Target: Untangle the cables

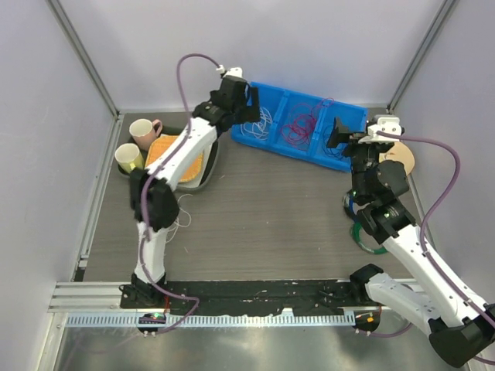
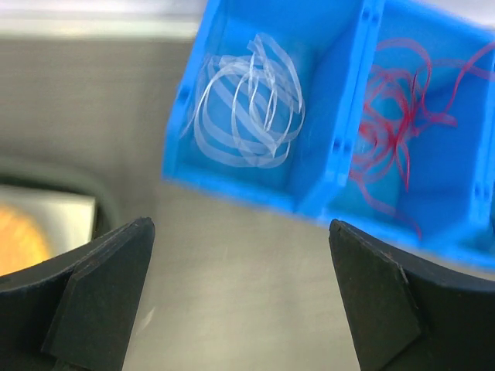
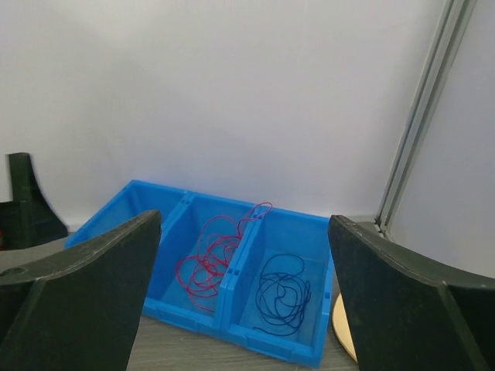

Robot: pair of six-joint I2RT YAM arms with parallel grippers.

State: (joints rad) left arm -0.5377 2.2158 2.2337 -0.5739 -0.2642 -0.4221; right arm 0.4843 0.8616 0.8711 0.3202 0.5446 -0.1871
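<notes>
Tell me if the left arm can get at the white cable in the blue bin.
Probably yes. The left gripper hangs open close by the blue bin, the white cable lies loose in its open-topped end compartment, and nothing stands between them.

white cables (image 2: 247,108) and red cables (image 2: 402,131) lie in adjacent blue bin (image 2: 340,147) compartments.

looks like a robotics lab cell: plain white panel walls (image 1: 325,46) on aluminium posts (image 1: 85,60) boxing in a grey table (image 1: 271,224), two robot arms (image 1: 182,154) bolted to a black rail (image 1: 255,292) at 6 o'clock, blue sorting bin (image 1: 267,145) at 12, mugs (image 1: 143,133) at 10.
</notes>
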